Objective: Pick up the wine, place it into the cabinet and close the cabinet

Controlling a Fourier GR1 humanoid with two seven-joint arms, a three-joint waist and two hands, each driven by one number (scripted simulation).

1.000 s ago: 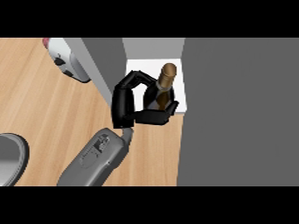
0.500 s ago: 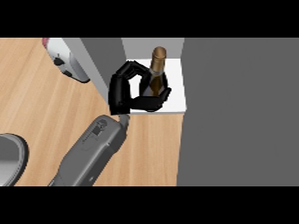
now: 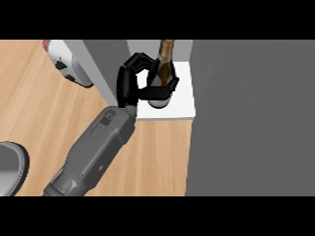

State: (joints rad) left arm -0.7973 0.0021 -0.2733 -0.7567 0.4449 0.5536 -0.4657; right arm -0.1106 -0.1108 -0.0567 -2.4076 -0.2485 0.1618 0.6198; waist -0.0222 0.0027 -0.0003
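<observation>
The wine bottle (image 3: 164, 55), brown glass with a lighter neck, stands nearly upright on the white cabinet floor (image 3: 180, 113). My left hand (image 3: 136, 85) is shut on the bottle's lower body, its fingers wrapped across the front and hiding the label area. The left forearm (image 3: 96, 152) runs in from the lower left edge. A grey cabinet door panel (image 3: 106, 69) stands open just left of the hand. The right hand does not show.
A large grey cabinet face (image 3: 262, 120) fills the right side. A white object with red and dark marks (image 3: 68, 64) lies on the wooden counter (image 3: 31, 110) at the upper left. A grey rounded shape (image 3: 4, 170) sits at the lower left edge.
The left hand has carried the bottle farther into the cabinet, toward the top of the view. The bottle went from tilted to nearly upright.
</observation>
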